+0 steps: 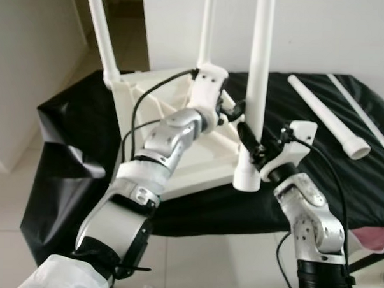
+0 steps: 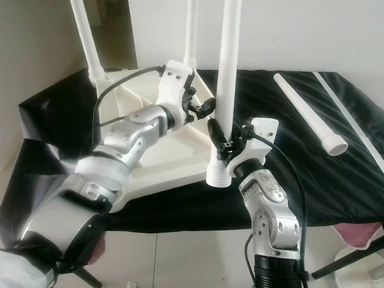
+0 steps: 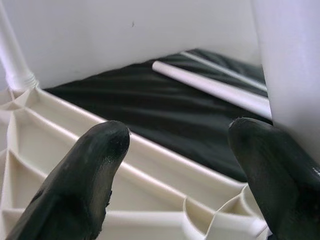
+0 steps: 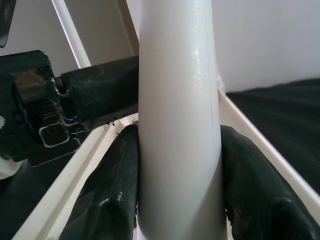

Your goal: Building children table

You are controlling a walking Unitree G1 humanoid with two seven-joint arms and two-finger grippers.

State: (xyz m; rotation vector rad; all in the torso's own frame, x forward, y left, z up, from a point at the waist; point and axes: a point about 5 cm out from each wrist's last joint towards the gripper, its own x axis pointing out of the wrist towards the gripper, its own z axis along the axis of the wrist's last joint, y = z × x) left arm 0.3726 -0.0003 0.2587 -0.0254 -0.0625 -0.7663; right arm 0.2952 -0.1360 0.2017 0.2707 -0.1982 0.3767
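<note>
The white children's table top [image 1: 200, 173] lies upside down on a black cloth [image 1: 343, 182], ribs facing up. Two white legs [image 1: 101, 31] [image 1: 206, 30] stand upright at its far corners. My right gripper [image 1: 252, 146] is shut on a third white leg [image 1: 259, 70], holding it upright with its ribbed lower end [image 1: 246, 178] at the near right corner. In the right wrist view both fingers [image 4: 112, 190] press against this leg [image 4: 180, 100]. My left gripper [image 1: 235, 111] is open just left of that leg, above the ribs [image 3: 165, 175], holding nothing.
A loose white leg [image 1: 327, 115] and a thin white rod [image 1: 365, 116] lie on the cloth at the right. A white wall stands close behind. The cloth-covered surface ends near me, above the tiled floor [image 1: 3, 231]. Something pink [image 1: 373, 238] sits at lower right.
</note>
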